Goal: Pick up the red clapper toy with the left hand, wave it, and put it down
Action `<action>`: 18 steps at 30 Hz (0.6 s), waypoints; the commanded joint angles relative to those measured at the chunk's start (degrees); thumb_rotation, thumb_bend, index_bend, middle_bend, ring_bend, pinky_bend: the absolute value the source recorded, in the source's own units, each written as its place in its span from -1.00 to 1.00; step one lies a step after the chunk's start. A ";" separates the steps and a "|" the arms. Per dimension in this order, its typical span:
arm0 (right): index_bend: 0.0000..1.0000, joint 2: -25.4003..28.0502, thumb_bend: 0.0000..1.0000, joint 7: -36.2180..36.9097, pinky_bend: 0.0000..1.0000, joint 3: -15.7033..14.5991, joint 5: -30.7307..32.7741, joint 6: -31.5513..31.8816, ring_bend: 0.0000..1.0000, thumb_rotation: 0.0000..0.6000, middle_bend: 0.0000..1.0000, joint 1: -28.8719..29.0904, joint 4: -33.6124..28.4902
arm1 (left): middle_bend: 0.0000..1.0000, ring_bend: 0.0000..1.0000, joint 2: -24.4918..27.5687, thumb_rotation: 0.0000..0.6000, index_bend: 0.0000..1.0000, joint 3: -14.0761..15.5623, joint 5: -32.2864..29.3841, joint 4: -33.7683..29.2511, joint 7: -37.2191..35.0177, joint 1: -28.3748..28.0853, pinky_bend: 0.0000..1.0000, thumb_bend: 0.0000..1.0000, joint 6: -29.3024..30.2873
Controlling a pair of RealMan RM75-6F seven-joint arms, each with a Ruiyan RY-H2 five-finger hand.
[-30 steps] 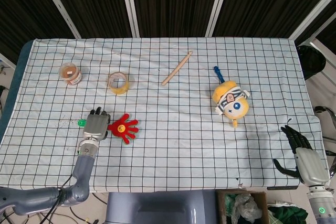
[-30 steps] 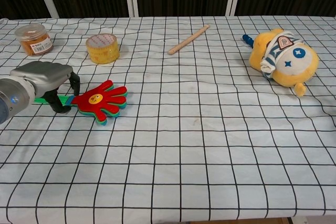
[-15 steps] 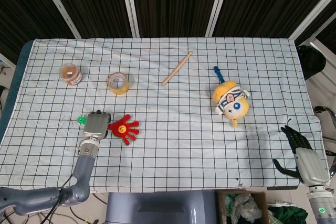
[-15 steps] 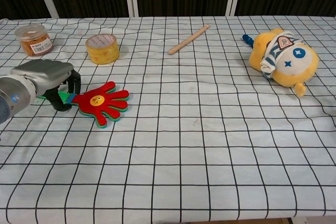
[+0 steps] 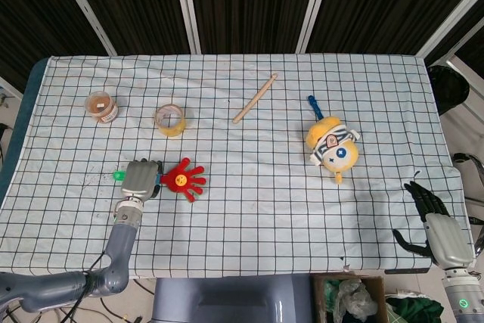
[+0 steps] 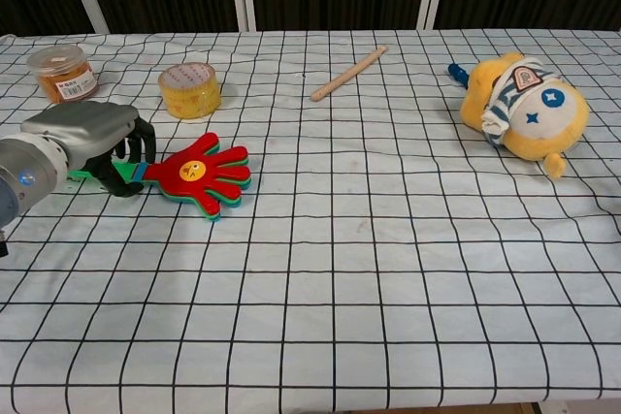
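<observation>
The red clapper toy (image 5: 184,179) (image 6: 204,174), hand-shaped with a yellow smiley face and green and blue layers under it, is at the table's left front. My left hand (image 5: 138,179) (image 6: 92,143) grips its green handle, fingers curled around it, with the clapper's palm pointing right, low over the cloth. My right hand (image 5: 435,226) hovers over the table's right front corner, fingers spread and holding nothing; the chest view does not show it.
A yellow tape roll (image 5: 170,119) (image 6: 189,89) and a clear-lidded jar (image 5: 100,106) (image 6: 62,72) stand behind the left hand. A wooden stick (image 5: 254,98) (image 6: 347,73) lies mid-table. A yellow plush toy (image 5: 332,145) (image 6: 524,110) lies at the right. The checked tablecloth (image 5: 257,202) covers the table.
The left hand has swung the clapper: its red palm moved a little to the right and away from me, and the fingers curled tighter on the handle. The right hand stayed still.
</observation>
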 commanded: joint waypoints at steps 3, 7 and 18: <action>-1.00 0.01 -0.43 -0.01 -0.89 0.00 -0.05 0.06 -1.00 1.00 -1.00 -0.02 -0.01 | 0.10 -0.18 0.11 1.00 0.09 -0.39 4.68 -0.54 -5.30 0.84 0.03 -0.09 0.82; -1.00 0.02 -0.43 0.04 -0.89 -0.02 -0.12 0.13 -1.00 1.00 -1.00 -0.05 0.01 | 0.12 -0.15 0.06 1.00 0.09 -0.05 9.64 -0.26 -10.90 1.63 0.09 -0.03 1.31; -1.00 0.07 -0.43 0.13 -0.89 -0.06 -0.18 0.13 -1.00 1.00 -1.00 -0.07 -0.03 | 0.08 -0.17 1.09 1.00 0.02 1.01 17.70 -0.35 -18.53 2.84 0.10 0.21 1.54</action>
